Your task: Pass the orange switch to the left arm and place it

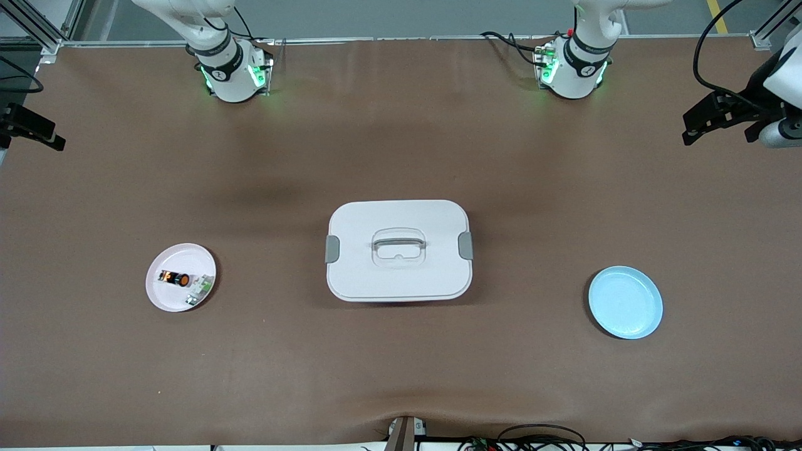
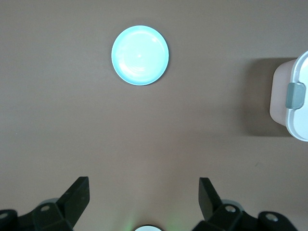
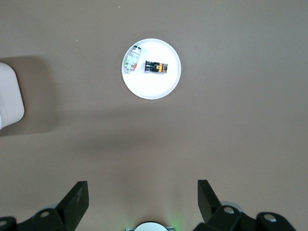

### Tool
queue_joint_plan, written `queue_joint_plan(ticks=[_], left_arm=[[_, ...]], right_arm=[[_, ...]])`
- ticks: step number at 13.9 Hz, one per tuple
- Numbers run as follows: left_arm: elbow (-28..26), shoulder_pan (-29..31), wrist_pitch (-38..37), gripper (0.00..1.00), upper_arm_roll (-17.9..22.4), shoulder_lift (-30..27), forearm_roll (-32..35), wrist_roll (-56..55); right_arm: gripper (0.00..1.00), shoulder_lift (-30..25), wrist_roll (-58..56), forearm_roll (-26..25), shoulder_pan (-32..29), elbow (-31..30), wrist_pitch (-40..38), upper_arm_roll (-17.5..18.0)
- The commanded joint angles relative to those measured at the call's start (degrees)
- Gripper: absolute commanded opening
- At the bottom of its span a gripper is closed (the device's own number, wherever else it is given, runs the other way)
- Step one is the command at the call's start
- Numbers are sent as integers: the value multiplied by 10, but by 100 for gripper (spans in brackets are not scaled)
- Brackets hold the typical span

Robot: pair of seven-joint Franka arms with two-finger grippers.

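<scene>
The orange switch [image 1: 174, 278] [image 3: 157, 68] lies on its side on a pink plate [image 1: 182, 255] [image 3: 151, 89] toward the right arm's end of the table, beside a small white-and-green component [image 1: 198, 291] [image 3: 130, 61]. The white box [image 1: 398, 250] stands closed at mid-table, and its edge shows in both wrist views [image 2: 293, 96] [image 3: 9, 101]. My right gripper [image 3: 143, 187] hangs open and empty high over bare table near its base. My left gripper [image 2: 144, 185] hangs the same way, open and empty, near its own base. Both grippers show in the front view.
A light-blue plate [image 1: 625, 302] [image 2: 140, 55] sits bare toward the left arm's end of the table. The arm bases [image 1: 229, 69] [image 1: 573, 62] stand along the table's back edge. My black grippers overhang the two ends. Cables lie along the front edge.
</scene>
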Motion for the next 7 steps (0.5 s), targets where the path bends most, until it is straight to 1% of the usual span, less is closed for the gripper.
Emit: queue_joint_plan(ticks=[1, 7], left_arm=[[14, 3, -11, 100, 0, 9, 3, 7], [14, 11, -11, 100, 0, 9, 3, 11]], right_arm=[[100, 6, 8, 0, -1, 12, -8, 0], [100, 16, 9, 0, 1, 12, -8, 0]])
